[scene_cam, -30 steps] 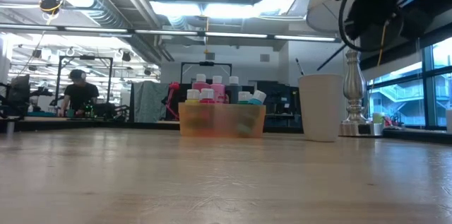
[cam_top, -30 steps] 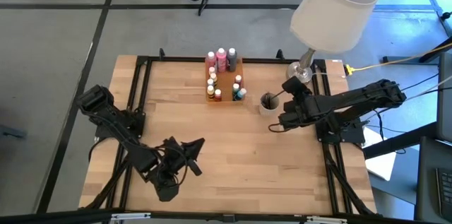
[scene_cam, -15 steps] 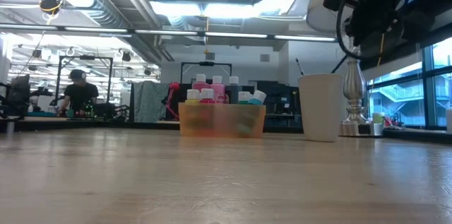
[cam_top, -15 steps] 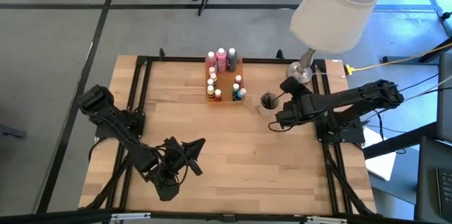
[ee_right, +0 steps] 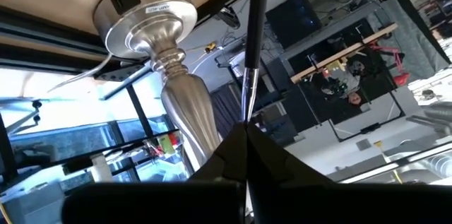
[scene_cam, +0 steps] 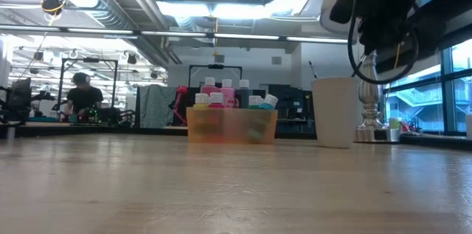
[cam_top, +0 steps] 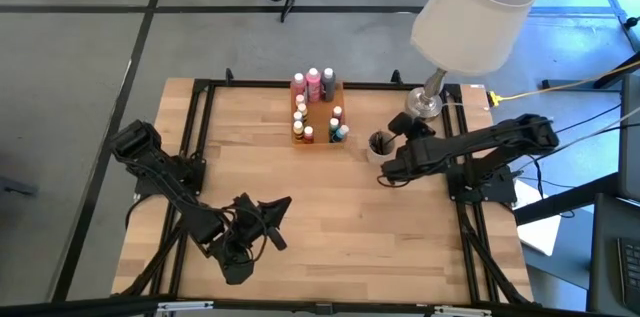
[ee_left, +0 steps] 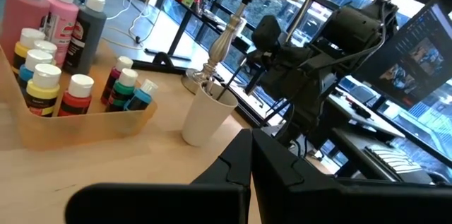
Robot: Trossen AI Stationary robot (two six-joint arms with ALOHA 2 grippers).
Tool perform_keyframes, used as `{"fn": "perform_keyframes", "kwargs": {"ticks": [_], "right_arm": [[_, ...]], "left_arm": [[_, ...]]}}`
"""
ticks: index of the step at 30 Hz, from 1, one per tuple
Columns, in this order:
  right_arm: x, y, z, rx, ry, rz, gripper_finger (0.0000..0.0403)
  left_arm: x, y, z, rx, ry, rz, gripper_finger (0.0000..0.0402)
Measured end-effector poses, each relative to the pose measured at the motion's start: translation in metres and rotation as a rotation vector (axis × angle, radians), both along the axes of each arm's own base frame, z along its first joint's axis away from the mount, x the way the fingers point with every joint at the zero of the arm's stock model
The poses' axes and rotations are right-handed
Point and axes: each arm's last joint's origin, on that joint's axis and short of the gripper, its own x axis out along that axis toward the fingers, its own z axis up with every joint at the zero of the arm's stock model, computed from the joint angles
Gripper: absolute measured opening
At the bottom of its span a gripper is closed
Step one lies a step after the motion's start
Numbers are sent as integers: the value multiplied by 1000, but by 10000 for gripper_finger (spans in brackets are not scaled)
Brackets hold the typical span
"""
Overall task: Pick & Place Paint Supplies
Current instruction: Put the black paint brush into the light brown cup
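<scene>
Small paint bottles (cam_top: 315, 107) in several colours stand in an orange tray (scene_cam: 231, 126) at the table's far middle. Right of it stands a pale cup (cam_top: 378, 147) with dark brushes (ee_left: 223, 88) sticking out of it. My right gripper (ee_right: 246, 129) hangs above the table between the cup and the lamp base (cam_top: 425, 104), shut on a thin dark-handled paintbrush (ee_right: 252, 19). My left gripper (ee_left: 252, 138) waits shut and empty over the table's near left (cam_top: 272, 207). My right gripper pinches the paintbrush between its two shut fingers at the end beside the silvery ferrule (ee_right: 246, 97). The dark handle runs straight on from the fingertips, along the line of the fingers, slanting down toward the table. Its far end leaves the frame.
A tall lamp with a silver stem (ee_right: 185, 104) and a wide pale shade (cam_top: 475, 7) stands at the far right, close to my right gripper. Black frame rails (cam_top: 205, 147) border the table. Bare wood (cam_top: 330, 217) lies between the arms. A person (scene_cam: 82, 101) works far behind.
My right gripper has sunk a little and shifted toward the table's left, rolling somewhat as it went, still shut on the brush.
</scene>
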Motion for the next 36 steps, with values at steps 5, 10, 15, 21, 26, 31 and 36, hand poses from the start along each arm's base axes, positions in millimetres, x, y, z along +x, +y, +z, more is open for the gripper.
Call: {"fn": "perform_keyframes", "kwargs": {"ticks": [5,10,15,21,26,31,36], "right_arm": [[3,0,-3,-2,9,3,0],[10,2,1,5,4,8,0],[24,4,3,32,-1,1,0],[36,7,-7,40,49,-5,0],[38,8,-7,64,39,-29,0],[40,9,-4,140,21,-72,0],[44,11,4,164,-18,-76,1]], "left_arm": [[0,0,0,1,8,-7,2],[1,-1,-1,24,55,-36,2],[-1,0,2,25,60,-44,2],[-9,3,21,45,92,-95,2],[-21,3,37,72,103,-130,2],[-30,3,46,130,141,-157,2],[-32,3,50,175,173,-165,2]]}}
